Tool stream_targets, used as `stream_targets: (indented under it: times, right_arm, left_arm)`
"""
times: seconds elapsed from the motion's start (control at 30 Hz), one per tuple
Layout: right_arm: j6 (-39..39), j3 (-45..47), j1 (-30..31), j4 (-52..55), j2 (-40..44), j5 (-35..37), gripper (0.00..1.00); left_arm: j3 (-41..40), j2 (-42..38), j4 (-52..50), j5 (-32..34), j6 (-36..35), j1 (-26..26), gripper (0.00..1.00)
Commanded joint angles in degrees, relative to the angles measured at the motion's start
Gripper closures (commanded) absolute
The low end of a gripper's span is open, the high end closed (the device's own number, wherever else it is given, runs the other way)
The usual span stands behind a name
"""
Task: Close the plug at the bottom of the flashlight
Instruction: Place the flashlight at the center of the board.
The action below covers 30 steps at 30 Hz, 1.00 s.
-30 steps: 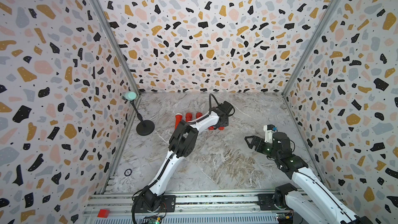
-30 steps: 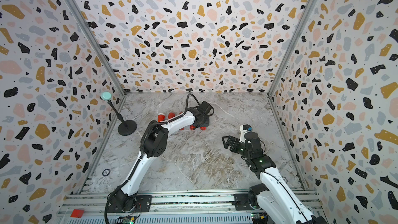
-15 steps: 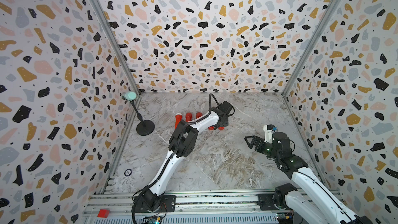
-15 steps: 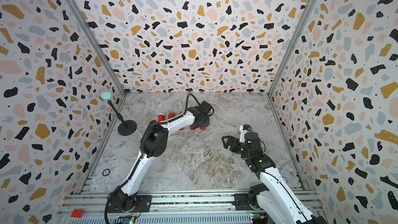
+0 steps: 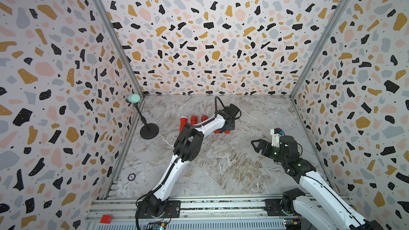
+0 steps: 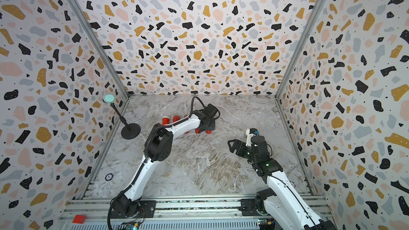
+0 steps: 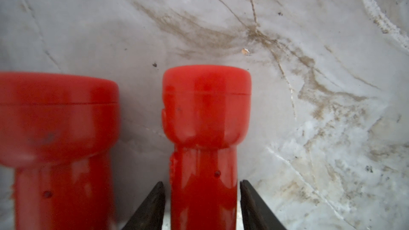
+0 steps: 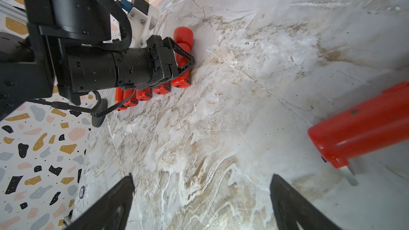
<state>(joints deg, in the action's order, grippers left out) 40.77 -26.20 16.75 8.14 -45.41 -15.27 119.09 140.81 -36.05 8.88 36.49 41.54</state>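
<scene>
Left fingers (image 7: pixel 150 213) stand narrowly apart, just clear of a red plastic flashlight (image 7: pixel 205 129) in the row (image 8: pixel 152 90) on the marble counter (image 7: pixel 309 40), seemingly a set-down. Right fingers (image 8: pixel 115 195) gape wide, empty. Next is likely the nearby red flashlight (image 8: pixel 358 127), its metal plug (image 8: pixel 350 174) protruding.

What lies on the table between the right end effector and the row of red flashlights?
Nothing: only bare marble table separates the right end effector from the row of red flashlights, as both top views show.
</scene>
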Motion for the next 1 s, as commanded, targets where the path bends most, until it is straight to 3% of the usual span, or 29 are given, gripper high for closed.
stream_targets:
  times: [0.0,0.33,0.4,0.47,0.57,0.63,0.77,0.87,0.97]
  right_arm:
    - [0.18,-0.08,-0.14,-0.33,-0.12,-0.45,0.03]
    - [0.58,-1.04,-0.14,0.16,-0.98,0.32,0.02]
    - [0.70,-1.29,-0.14,0.45,-1.39,0.33,0.02]
    - [0.80,-1.64,-0.16,0.95,-1.99,0.33,0.01]
    - [1.31,-2.06,-0.14,1.59,-3.12,0.45,0.01]
    - [1.50,-2.58,-0.24,2.51,-4.02,1.12,0.00]
    - [2.03,-3.83,-1.80,5.65,-5.36,2.83,0.00]
    - [1.94,-5.06,-4.94,8.45,-5.48,2.69,0.01]
    - [1.59,-5.25,-8.47,10.02,-5.52,2.19,0.01]
  left_arm:
    - [2.18,0.70,-1.36,0.03,-1.02,0.28,0.44]
    - [7.50,-1.57,-3.89,1.29,-1.74,0.52,0.41]
    - [7.76,-2.82,-3.79,1.57,-2.05,0.48,0.37]
    - [7.29,-4.70,-3.18,2.01,-2.47,0.61,0.22]
    - [5.76,-8.01,-1.93,3.27,-3.38,0.89,0.12]
    - [3.86,-10.67,-0.71,4.20,-4.25,1.25,0.06]
    - [-2.81,-16.55,3.90,6.57,-6.61,2.41,0.04]
    - [-13.55,-23.01,13.11,10.10,-9.26,4.06,0.00]
    - [-22.42,-28.37,20.13,9.41,-10.19,4.60,0.00]
